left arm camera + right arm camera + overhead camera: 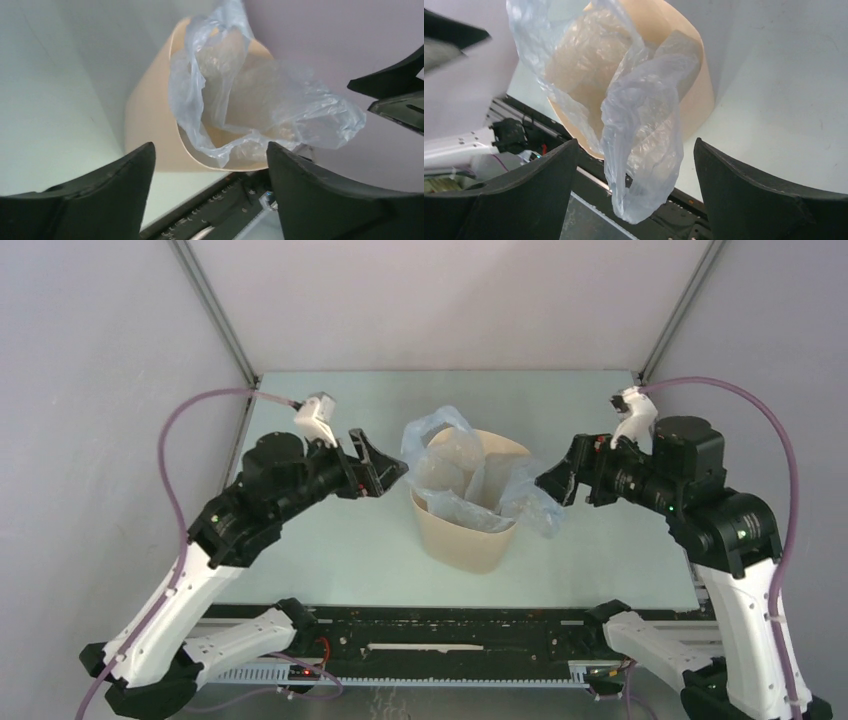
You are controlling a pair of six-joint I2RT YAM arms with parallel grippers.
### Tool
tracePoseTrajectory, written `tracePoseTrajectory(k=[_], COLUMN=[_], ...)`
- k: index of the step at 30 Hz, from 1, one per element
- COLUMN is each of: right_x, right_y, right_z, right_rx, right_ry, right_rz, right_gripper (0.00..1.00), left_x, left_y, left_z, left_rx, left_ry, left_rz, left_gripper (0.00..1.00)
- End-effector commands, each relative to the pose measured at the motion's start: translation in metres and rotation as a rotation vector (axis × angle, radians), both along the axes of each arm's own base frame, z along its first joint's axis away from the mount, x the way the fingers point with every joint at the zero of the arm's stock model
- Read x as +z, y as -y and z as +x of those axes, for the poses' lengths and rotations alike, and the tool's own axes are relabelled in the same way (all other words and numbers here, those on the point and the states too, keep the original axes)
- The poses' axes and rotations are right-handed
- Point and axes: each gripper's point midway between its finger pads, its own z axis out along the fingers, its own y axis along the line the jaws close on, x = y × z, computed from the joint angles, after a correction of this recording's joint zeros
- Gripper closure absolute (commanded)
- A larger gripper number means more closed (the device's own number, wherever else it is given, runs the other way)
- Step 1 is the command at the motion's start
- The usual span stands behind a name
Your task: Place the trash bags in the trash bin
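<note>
The beige trash bin (465, 535) stands upright mid-table. The pale blue trash bag (447, 472) sits partly inside it, its film spilling over the left-back rim and the right rim. My left gripper (385, 472) hovers just left of the bin's mouth, open and holding nothing. My right gripper (553, 485) is just right of the bin, also open. In the left wrist view the bag (260, 100) fills the bin's (150, 115) mouth beyond my gripper (210, 165). In the right wrist view a loose flap of bag (644, 130) hangs over the bin's (696, 100) rim, between my spread gripper (636, 170) fingers and apart from both.
A black rail (450, 625) with cables runs along the table's near edge, under both arms. Grey walls and slanted metal posts (215, 310) close in the back and sides. The pale green table (330, 550) surrounds the bin.
</note>
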Motion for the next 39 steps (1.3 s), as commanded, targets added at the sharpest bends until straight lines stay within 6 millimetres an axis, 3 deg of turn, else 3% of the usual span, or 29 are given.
tracePoseTrajectory(k=[1, 6, 11, 14, 17, 21, 26, 31, 36, 39], right_x=[0.017, 0.008, -0.007, -0.015, -0.024, -0.031, -0.038, -0.047, -0.048, -0.043], right_y=[0.0, -0.007, -0.007, -0.01, -0.02, -0.026, -0.024, -0.028, -0.034, -0.04], right_z=[0.021, 0.019, 0.019, 0.018, 0.013, 0.009, 0.018, 0.027, 0.038, 0.04], right_rx=[0.022, 0.122, 0.168, 0.197, 0.26, 0.308, 0.312, 0.331, 0.277, 0.237], right_ry=[0.16, 0.244, 0.288, 0.29, 0.28, 0.275, 0.28, 0.261, 0.241, 0.227], right_rz=[-0.138, -0.316, -0.483, -0.538, -0.565, -0.602, -0.68, -0.75, -0.746, -0.67], right_gripper=[0.07, 0.08, 0.09, 0.1, 0.11, 0.11, 0.11, 0.16, 0.36, 0.57], left_x=[0.046, 0.063, 0.064, 0.056, 0.044, 0.023, 0.017, 0.01, -0.001, 0.006], left_y=[-0.024, 0.001, 0.045, 0.072, 0.097, 0.112, 0.118, 0.105, 0.088, 0.071], left_z=[0.018, 0.047, 0.08, 0.095, 0.098, 0.107, 0.117, 0.113, 0.106, 0.11], left_rx=[0.053, -0.014, -0.098, -0.189, -0.333, -0.411, -0.39, -0.372, -0.322, -0.21], left_ry=[0.204, 0.261, 0.298, 0.333, 0.316, 0.249, 0.237, 0.22, 0.187, 0.184], left_rz=[0.168, 0.283, 0.364, 0.41, 0.452, 0.518, 0.52, 0.547, 0.54, 0.499], left_gripper=[0.06, 0.03, 0.02, 0.0, 0.0, 0.04, 0.27, 0.51, 0.73, 0.88])
